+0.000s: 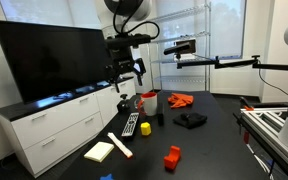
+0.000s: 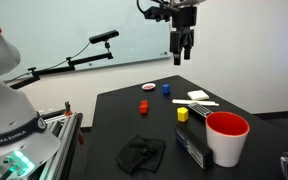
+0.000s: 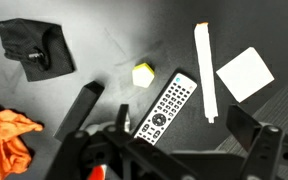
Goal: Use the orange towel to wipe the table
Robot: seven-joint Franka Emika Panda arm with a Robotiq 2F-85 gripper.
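While the claw hangs high above the tabletop with its fingers spread and nothing between them, the orange towel lies crumpled toward the far side, near a red cup. In the wrist view the towel sits at the lower left edge, well apart from the remote, which shows between the two dark fingers. A small yellow block rests just beside the remote's upper end. A black cloth lies in the upper left, and a white stick lies beside a white pad at the right.
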